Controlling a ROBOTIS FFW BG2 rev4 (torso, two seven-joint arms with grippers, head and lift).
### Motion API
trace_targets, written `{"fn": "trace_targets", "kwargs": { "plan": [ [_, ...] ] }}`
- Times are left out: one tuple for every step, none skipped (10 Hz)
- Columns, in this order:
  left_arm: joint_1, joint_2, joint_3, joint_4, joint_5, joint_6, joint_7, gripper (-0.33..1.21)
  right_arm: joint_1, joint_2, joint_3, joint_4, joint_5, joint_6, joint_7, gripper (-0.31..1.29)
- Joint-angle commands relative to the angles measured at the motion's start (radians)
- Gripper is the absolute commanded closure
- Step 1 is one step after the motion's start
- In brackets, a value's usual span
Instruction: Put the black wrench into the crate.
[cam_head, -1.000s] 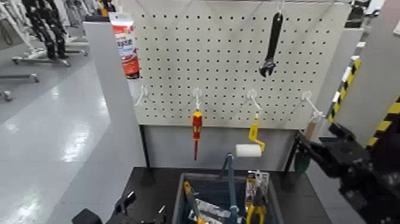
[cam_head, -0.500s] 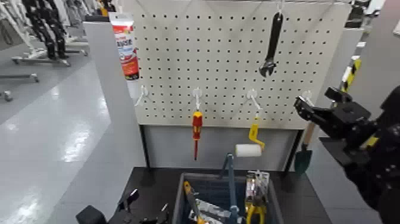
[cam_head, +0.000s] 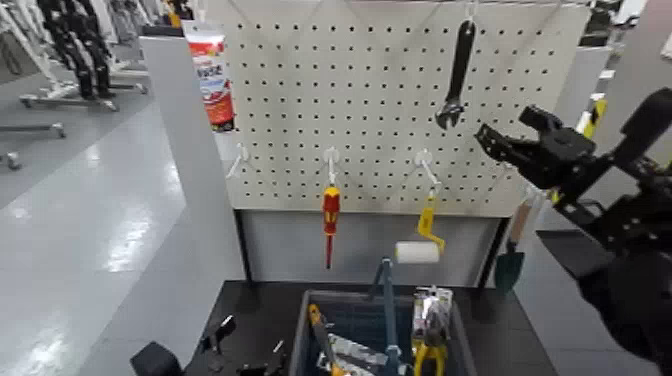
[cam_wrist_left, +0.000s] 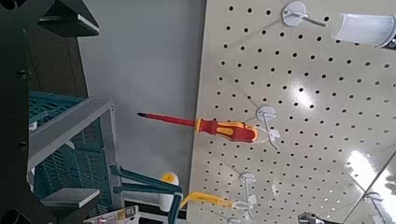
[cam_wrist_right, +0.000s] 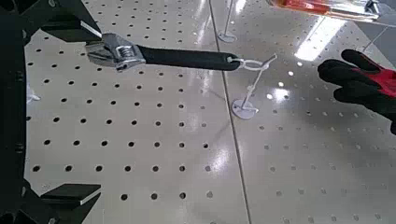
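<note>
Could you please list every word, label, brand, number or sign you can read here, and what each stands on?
None can be read with certainty.
Red-and-white tube at the pegboard's left: large lettering, too blurred to quote.
Packaging in the crate: print too small.

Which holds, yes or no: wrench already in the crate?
No, the wrench hangs from the pegboard, above the crate.
</note>
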Motion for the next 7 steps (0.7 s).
{"fn": "trace_targets", "kwargs": {
  "plan": [
    [-0.001,0.0,-0.002,0.0,-0.001,0.002,0.0,0.09,-0.102,-0.001,0.045,0.099,-0.039,-0.003,0.066,0.16],
    [-0.002,0.0,-0.002,0.0,-0.001,0.0,0.0,0.09,-0.131,-0.003,0.066,0.133,-0.058,-0.007,0.089,0.18],
    [-0.002,0.002,-0.002,0.0,-0.001,0.0,0.0,0.09,-0.156,-0.005,0.085,0.152,-0.062,-0.001,0.107,0.18],
    [-0.002,0.002,-0.004,0.0,-0.001,0.002,0.0,0.09,-0.173,-0.006,0.097,0.159,-0.064,0.008,0.122,0.18],
    [-0.004,0.002,-0.004,0.0,-0.001,0.002,0.0,0.09,-0.191,-0.008,0.112,0.175,-0.076,0.013,0.145,0.19],
    [-0.005,0.003,-0.004,0.0,-0.001,0.002,0.0,0.09,-0.211,-0.012,0.128,0.193,-0.078,0.013,0.173,0.19],
    [-0.005,0.005,-0.007,0.0,-0.001,0.003,0.0,0.09,-0.222,-0.018,0.138,0.19,-0.078,0.019,0.185,0.2]
  ]
}}
